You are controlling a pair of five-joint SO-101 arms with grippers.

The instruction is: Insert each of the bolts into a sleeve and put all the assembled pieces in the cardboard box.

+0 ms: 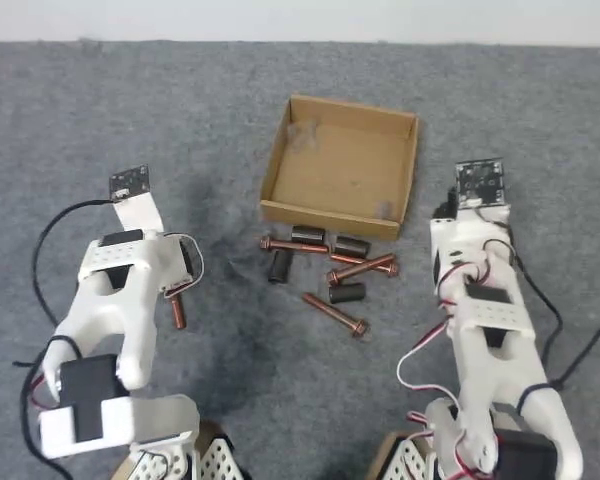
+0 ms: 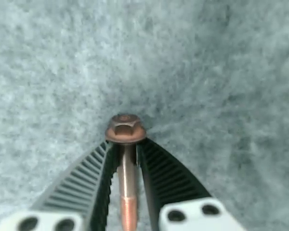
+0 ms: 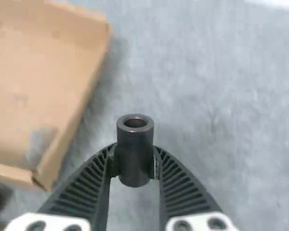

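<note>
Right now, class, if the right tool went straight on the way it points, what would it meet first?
Probably the grey carpet: the right tool, shut on a sleeve, points at bare carpet beside the cardboard box, which lies off its line. Depth is hard to judge.

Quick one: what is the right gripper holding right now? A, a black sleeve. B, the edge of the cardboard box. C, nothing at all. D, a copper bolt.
A: in the right wrist view, the right gripper is clamped on a black sleeve, while the copper bolt sits in the left gripper.
</note>
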